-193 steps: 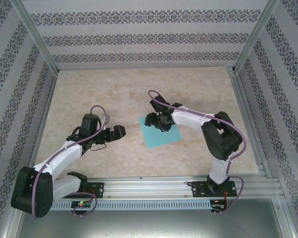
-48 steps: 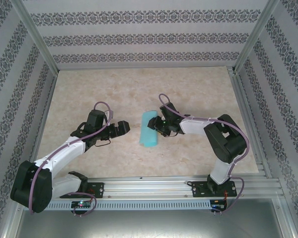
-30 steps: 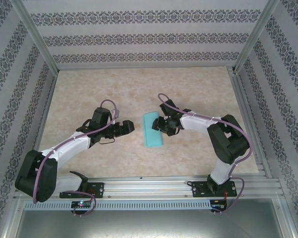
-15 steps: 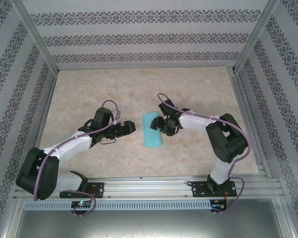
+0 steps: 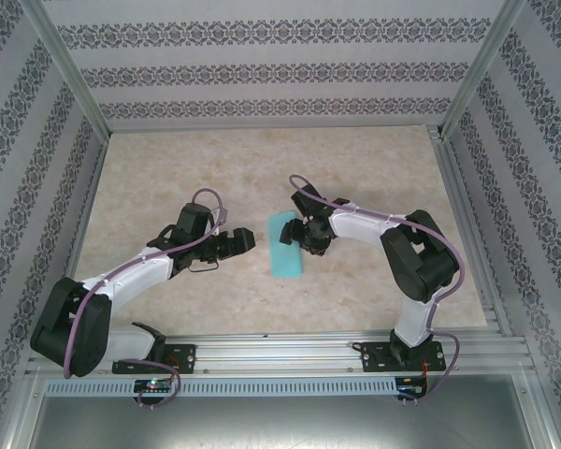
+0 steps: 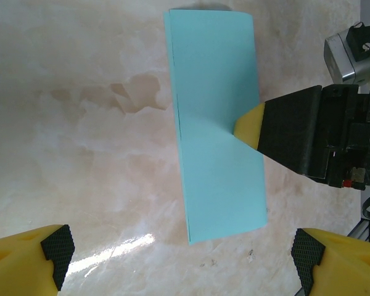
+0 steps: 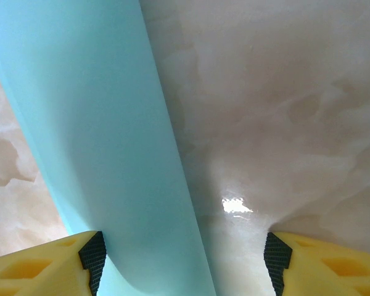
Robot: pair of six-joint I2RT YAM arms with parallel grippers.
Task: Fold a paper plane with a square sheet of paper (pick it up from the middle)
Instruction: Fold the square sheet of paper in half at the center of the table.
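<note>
The square sheet of paper (image 5: 287, 246) is turquoise and lies on the marble table folded in half, a long flat rectangle (image 6: 216, 123), not a paper plane shape. My right gripper (image 5: 301, 234) stands open over the strip's right long edge (image 7: 98, 123). One yellow fingertip (image 6: 250, 122) rests on the paper and the other is over bare table. In the right wrist view the paper's rounded edge runs between the jaws of the right gripper (image 7: 185, 256). My left gripper (image 5: 248, 241) is open just left of the strip and clear of it, its jaws (image 6: 182, 259) wide with nothing between.
The table (image 5: 168, 168) is beige marble with patterned walls on three sides. An aluminium rail (image 5: 299, 351) carrying the arm bases runs along the near edge. A metal frame strip (image 5: 463, 215) borders the right side.
The right gripper is open about as wide as before and has shifted a little. The left arm has barely moved. Several seconds ago the sheet lay unfolded as a square.
</note>
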